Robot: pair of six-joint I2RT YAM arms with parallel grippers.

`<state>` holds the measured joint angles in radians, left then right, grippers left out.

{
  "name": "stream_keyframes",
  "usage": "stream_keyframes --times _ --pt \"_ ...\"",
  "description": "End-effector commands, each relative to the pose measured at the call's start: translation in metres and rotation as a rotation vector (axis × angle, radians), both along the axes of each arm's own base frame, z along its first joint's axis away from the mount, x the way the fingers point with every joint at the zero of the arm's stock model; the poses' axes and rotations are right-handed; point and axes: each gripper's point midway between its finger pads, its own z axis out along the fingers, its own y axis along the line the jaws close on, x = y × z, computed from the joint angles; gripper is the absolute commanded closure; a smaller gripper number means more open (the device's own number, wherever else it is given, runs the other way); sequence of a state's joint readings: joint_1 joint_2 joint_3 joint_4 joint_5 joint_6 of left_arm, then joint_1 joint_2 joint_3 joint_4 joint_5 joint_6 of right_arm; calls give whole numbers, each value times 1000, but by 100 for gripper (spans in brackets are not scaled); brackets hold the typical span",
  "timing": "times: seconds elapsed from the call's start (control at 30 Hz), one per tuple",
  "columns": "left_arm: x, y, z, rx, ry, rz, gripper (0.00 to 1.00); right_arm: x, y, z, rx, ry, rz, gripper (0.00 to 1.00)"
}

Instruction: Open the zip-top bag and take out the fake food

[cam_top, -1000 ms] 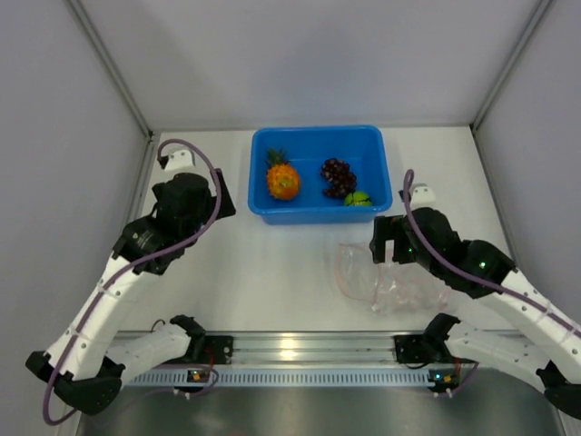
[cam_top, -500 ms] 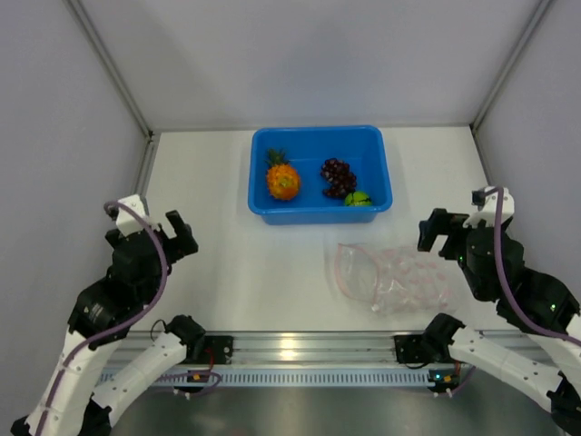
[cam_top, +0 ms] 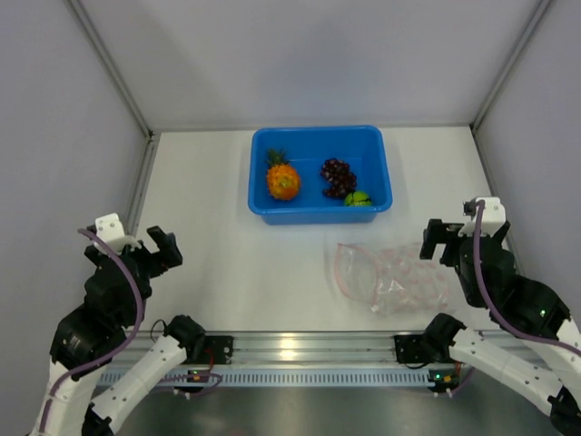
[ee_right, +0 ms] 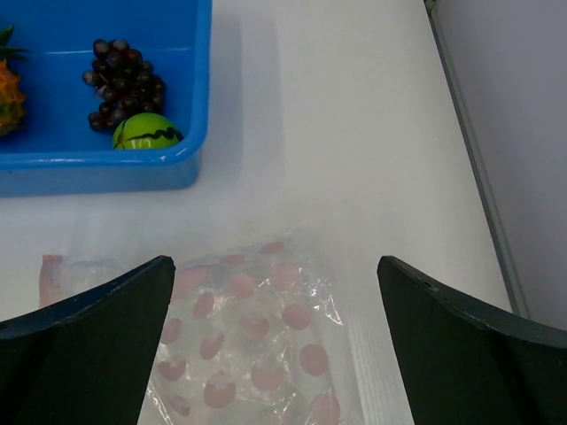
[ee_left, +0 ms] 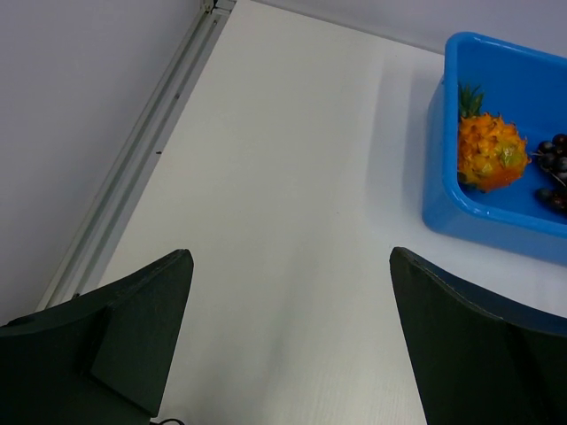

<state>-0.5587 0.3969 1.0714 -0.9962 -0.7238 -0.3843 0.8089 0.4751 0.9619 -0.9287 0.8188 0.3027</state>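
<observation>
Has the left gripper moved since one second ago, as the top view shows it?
Yes. The left gripper has drawn back from beside the blue tub toward the near left corner of the table. It is open and empty.

2 white arms [cam_top: 136,389] with black joints [cam_top: 536,307] and purple cables [cam_top: 134,286].

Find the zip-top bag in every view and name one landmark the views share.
Top external: the zip-top bag lies right of centre, just on the near side of the blue tub.
Left wrist: not in it.
Right wrist: bottom centre, pink dots showing.
Shared landmark: the blue tub, at the right edge of the left wrist view and top left in the right wrist view.
</observation>
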Motion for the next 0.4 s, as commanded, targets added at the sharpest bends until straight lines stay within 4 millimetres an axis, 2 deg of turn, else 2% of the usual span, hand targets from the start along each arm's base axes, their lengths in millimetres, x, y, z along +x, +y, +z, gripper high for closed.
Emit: stream_keyframes --times 0.0,0.37 --pt "-4 4 8 10 -25 -5 2 6 3 9 20 -43 -7 1" --pt "-5 2 8 7 -26 -20 2 12 11 10 17 -46 2 1"
